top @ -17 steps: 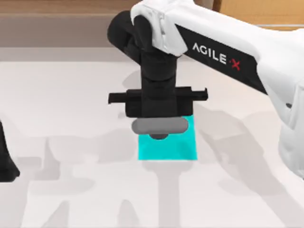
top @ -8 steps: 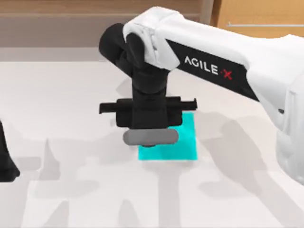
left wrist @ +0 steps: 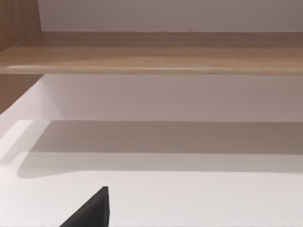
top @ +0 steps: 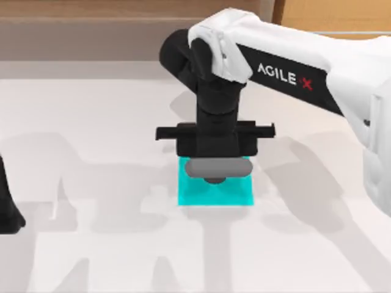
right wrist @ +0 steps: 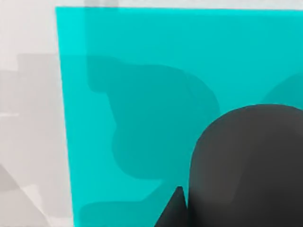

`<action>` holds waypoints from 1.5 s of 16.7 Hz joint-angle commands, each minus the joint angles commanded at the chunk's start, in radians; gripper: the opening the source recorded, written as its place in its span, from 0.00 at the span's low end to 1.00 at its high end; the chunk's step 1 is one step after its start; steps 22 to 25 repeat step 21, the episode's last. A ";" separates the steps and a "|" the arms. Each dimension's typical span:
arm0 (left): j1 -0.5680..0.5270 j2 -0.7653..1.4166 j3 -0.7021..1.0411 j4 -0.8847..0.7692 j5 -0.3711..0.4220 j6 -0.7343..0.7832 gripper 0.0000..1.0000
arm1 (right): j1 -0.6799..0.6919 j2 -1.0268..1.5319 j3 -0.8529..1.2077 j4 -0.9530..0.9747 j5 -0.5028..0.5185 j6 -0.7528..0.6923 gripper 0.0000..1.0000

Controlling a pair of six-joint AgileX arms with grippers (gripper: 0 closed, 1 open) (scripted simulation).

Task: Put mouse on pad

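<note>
The pad [top: 215,190] is a flat cyan square lying at the middle of the table. My right gripper [top: 214,160] hangs over the pad's far half, shut on the mouse [top: 214,168], a dark rounded thing mostly hidden under the gripper's grey camera. In the right wrist view the mouse's dark grey upper side sits close over the pad [right wrist: 142,94] and casts a broad shadow on it. I cannot tell whether the mouse touches the pad. My left arm [top: 6,207] is parked at the table's left edge.
The white table [top: 91,122] stretches bare to the left and front of the pad. A wooden ledge [left wrist: 151,52] runs along the table's far side. The right arm's white link [top: 305,67] crosses above the back right of the table.
My right gripper carried the mouse left and forward towards the pad's left edge, then swung back right; it now hangs centred over the pad's far half. The left arm has not moved.
</note>
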 joint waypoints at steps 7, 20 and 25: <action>0.000 0.000 0.000 0.000 0.000 0.000 1.00 | 0.000 0.000 0.000 0.000 0.000 0.000 0.38; 0.000 0.000 0.000 0.000 0.000 0.000 1.00 | 0.000 0.000 0.000 0.000 0.000 0.000 1.00; 0.000 0.000 0.000 0.000 0.000 0.000 1.00 | 0.000 0.000 0.000 0.000 0.000 0.000 1.00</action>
